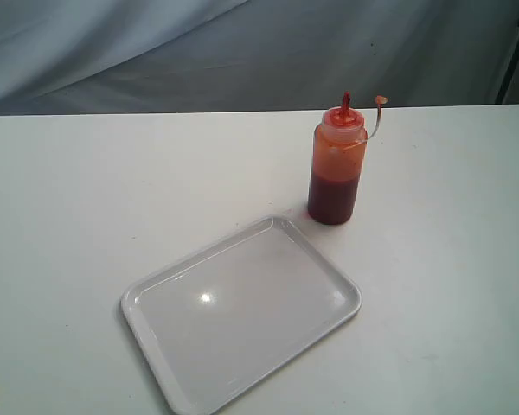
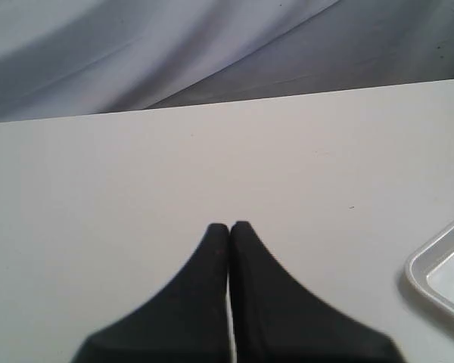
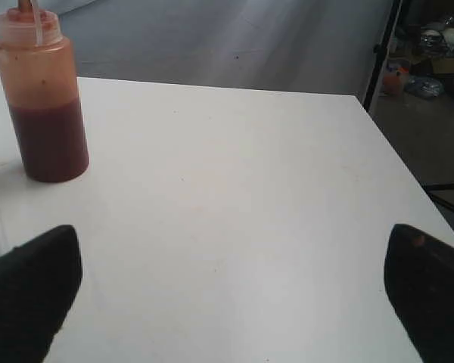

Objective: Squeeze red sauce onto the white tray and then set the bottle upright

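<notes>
Standing upright on the worktop (image 1: 69,216), the bottle (image 1: 336,164) sits just beside one corner of the white tray (image 1: 135,304) — well ahead of the right hand (image 3: 231,253), fingers spread wide. Left hand (image 2: 229,227) pinched together — seemingly the tray's corner lies nearby.

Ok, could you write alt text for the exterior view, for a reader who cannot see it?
A translucent orange-red squeeze bottle, about half full of dark red sauce, stands upright on a white table, just beyond the far corner of a bare white tray. No robot arm shows in this view.
</notes>
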`<act>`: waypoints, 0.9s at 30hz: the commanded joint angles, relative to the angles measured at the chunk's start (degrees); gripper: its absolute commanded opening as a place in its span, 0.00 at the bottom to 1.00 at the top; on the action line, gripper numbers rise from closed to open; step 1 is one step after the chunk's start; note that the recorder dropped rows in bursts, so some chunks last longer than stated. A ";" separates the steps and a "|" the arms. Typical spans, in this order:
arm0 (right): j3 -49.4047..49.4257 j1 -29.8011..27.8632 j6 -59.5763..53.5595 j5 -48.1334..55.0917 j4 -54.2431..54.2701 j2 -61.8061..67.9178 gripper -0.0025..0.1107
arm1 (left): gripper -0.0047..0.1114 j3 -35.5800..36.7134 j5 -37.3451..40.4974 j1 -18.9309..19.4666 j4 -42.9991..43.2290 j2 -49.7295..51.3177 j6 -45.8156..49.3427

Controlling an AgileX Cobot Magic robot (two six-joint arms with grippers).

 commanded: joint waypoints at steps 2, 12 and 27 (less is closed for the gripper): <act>0.19 0.04 -0.16 -0.03 0.25 -0.13 0.95 | 0.05 0.28 -0.77 -0.29 -0.27 -0.20 0.00; 0.19 0.04 -0.16 -0.03 0.25 -0.13 0.95 | 0.05 0.28 -0.77 -0.29 -0.27 -0.20 -0.15; 0.19 0.04 3.26 -7.14 5.70 -0.13 0.58 | 0.05 0.28 -0.77 -0.29 -0.27 -0.20 0.15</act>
